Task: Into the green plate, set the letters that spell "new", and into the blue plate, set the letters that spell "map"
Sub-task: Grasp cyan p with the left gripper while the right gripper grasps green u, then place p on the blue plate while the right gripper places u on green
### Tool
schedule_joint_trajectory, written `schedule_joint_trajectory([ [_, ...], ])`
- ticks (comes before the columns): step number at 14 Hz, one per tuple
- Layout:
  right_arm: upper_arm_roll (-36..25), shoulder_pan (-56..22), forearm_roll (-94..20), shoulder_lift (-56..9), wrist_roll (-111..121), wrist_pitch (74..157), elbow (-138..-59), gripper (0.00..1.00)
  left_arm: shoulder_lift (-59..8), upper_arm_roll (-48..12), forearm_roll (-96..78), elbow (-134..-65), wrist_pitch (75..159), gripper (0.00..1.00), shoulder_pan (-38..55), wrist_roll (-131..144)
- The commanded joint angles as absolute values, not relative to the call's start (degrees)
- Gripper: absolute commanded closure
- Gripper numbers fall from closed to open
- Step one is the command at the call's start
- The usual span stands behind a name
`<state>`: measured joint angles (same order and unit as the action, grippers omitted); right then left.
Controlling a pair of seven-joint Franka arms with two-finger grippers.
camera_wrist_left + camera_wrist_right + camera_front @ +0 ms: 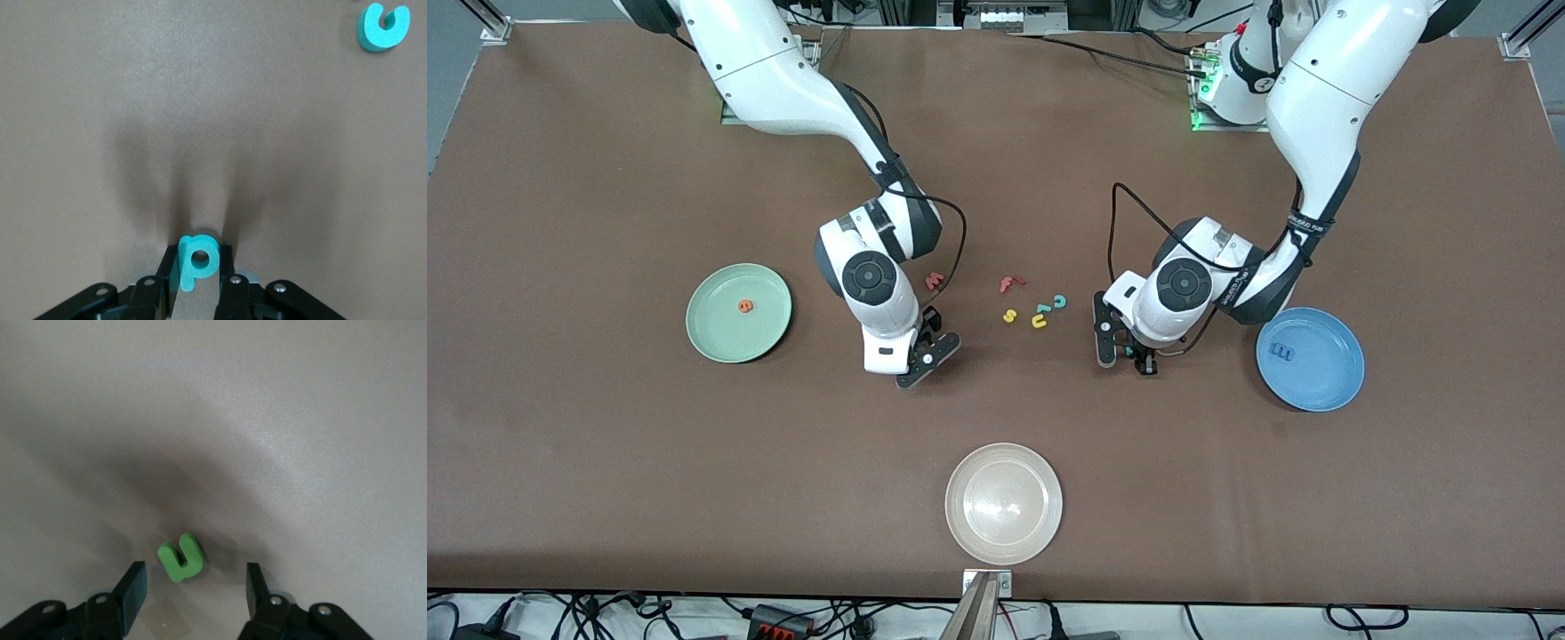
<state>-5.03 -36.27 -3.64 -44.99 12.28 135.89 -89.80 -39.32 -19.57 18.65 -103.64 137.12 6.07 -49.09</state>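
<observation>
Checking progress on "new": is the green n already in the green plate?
No: the green plate holds only the orange e; the n lies on the table between the right gripper's open fingers.

Brown table (605, 462), cables along edge.

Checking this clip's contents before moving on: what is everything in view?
Round mint-green plate: one, right arm's end.
Orange foam "e": one, in it.
Round sky-blue plate: one, left arm's end.
Blue foam "m": one, in it.
Round beige plate: one, nearest the front camera.
Red-pink "w": one, on the table.
Mid-table letters: red "f", teal "c", yellow "s", yellow "u".
Green "n": one, between the open right pincer.
Teal "p": one, clamped in the left pincer.
</observation>
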Motion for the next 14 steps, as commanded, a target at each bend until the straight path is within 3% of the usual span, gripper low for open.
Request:
schedule_joint_trajectory([
  [1,-4.7,-36.6,-3.9,-46.8,13.7,138.2,-88.4,0.35,-36.6,-19.9,19.9,-103.5,135.5,0.92,2.6,-48.7],
  [3,-4.7,-37.0,-3.8,-47.1,13.7,139.4,-88.4,0.35,-35.1,-20.0,19.2,-102.1,132.6,0.92,-2.1,-48.2],
  [5,-4.7,-37.2,-3.6,-47.1,13.9,139.4,-88.5,0.45,-34.3,-20.1,19.0,-99.0,127.6,0.92,-5.6,-46.1],
  [8,-4.8,-37.0,-3.7,-46.8,13.9,139.2,-88.5,0.92,-33.5,-19.7,19.0,-96.6,121.1,0.92,-9.1,-38.3],
  [11,-5.3,-36.4,-3.5,-46.1,13.8,138.3,-89.2,1.0,-33.2,-19.6,19.2,-97.3,117.4,0.91,-14.6,-28.2],
  [14,-8.3,-34.8,-4.0,-41.3,12.8,129.4,-89.5,1.0,-32.1,-19.6,19.2,-101.1,115.0,0.9,-17.0,-14.0],
])
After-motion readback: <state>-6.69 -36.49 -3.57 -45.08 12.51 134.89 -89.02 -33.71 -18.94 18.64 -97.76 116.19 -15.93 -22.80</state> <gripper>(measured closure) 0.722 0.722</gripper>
